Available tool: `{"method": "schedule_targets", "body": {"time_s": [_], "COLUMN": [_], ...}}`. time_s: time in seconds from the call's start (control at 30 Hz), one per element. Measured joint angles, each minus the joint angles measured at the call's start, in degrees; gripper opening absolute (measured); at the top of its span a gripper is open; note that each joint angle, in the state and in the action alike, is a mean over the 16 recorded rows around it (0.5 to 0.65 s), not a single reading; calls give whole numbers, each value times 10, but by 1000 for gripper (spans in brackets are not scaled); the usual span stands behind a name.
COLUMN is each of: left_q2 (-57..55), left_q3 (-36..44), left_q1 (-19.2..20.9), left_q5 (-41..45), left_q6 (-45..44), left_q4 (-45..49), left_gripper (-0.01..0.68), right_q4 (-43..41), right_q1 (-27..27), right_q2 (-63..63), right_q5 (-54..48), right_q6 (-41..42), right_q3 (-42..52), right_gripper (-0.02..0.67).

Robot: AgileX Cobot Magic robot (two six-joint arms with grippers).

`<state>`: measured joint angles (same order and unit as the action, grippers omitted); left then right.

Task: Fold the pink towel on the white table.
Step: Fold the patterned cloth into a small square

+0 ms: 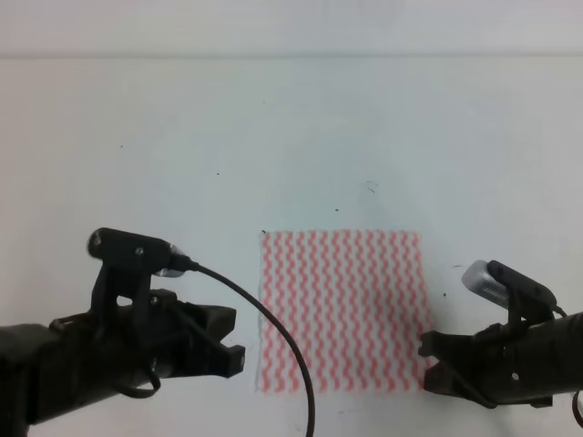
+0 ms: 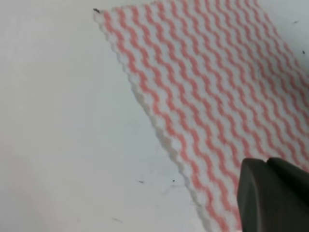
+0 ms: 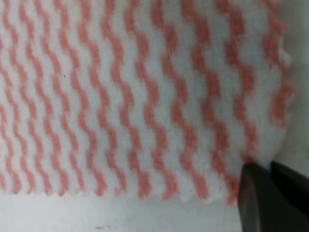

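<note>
Left black gripper (image 1: 239,339) sits low at the near-left corner of the towel, fingers closed together with nothing between them. Thin square pink-and-white zigzag-striped towel (image 1: 343,309) lies flat and unfolded on the broad plain white table (image 1: 182,155), right of centre. Right black gripper (image 1: 428,364) is at the towel's near-right corner; its jaw state cannot be made out.
</note>
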<state>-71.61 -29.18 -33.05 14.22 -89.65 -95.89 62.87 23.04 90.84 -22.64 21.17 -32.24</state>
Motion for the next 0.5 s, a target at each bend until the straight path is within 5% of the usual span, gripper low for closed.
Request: {"method": "schedule_targets", "body": {"time_s": [0.5], "left_q2": [-2], "left_q3": [0], "left_q1": [0], "left_q5": [-2], "left_q6": [-87], "left_q4": [0], "left_gripper": [-4], "right_q4": [-5], "right_q1": [0], "right_q2": [-19], "right_q5": [-2], "right_q6": [0], "right_q3": [-47], "right_gripper": [-16]}}
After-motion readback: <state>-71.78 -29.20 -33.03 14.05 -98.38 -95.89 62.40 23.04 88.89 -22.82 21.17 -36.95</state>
